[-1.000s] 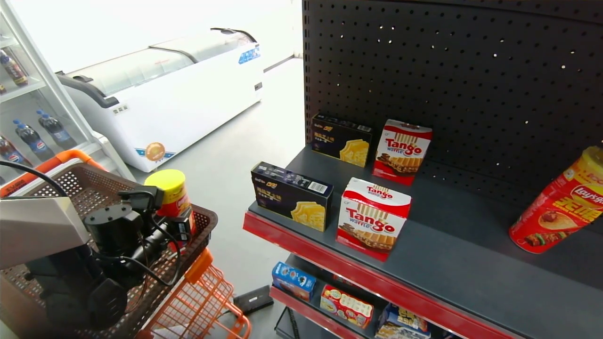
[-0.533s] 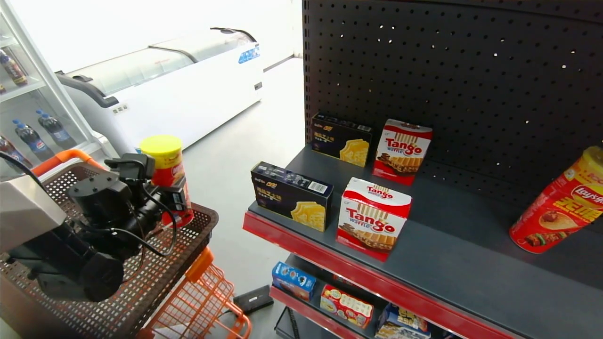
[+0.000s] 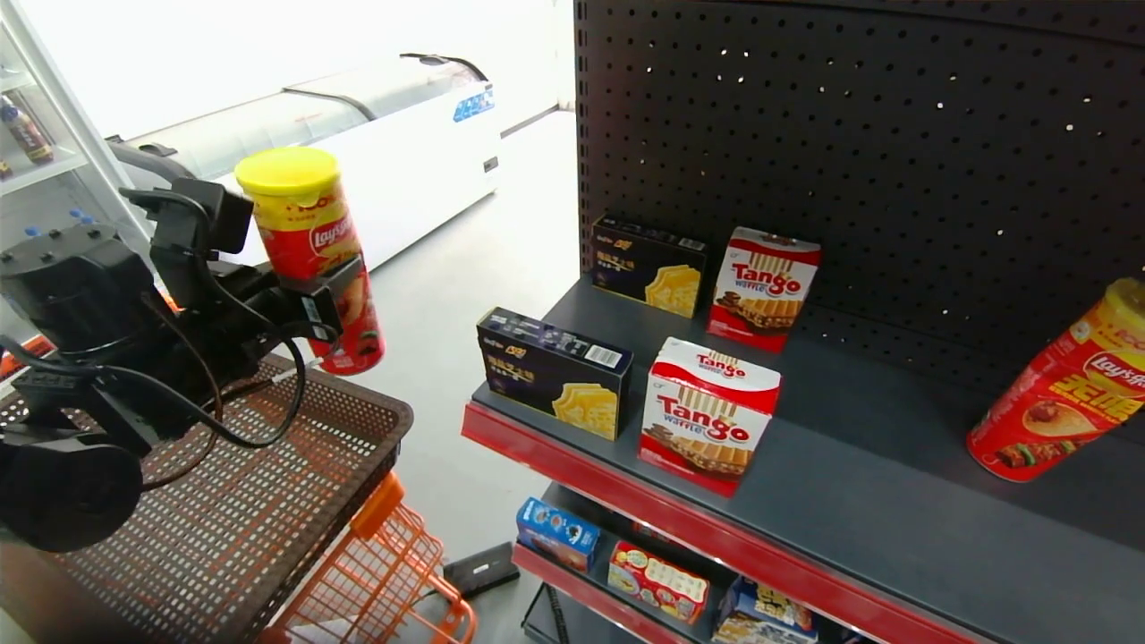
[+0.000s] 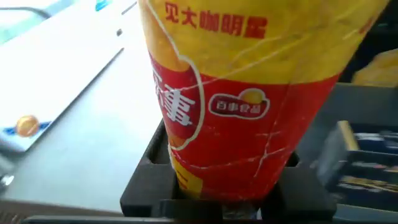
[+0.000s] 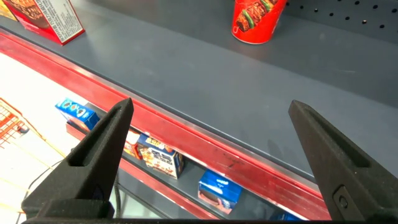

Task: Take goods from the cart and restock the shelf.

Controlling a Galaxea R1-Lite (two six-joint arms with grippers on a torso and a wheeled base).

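Item: chip canister (image 3: pixel 309 259), lid up and slightly tilted, clamped low on its body by my left claw (image 3: pixel 333 309) and clear above the cart basket (image 3: pixel 394 419) beneath it; I judge the low grip leaves the base free to stand on the shelf (image 3: pixel 850 501). Open room: bare board to that claw's right, between the front wafer box (image 3: pixel 707 413) and the leaning canister (image 3: pixel 1064 385), with the dark box (image 3: pixel 555 371) and the red front lip (image 3: pixel 572 472) as edges to clear. My right claw (image 5: pixel 211 155) hangs spread wide and empty over that lip.
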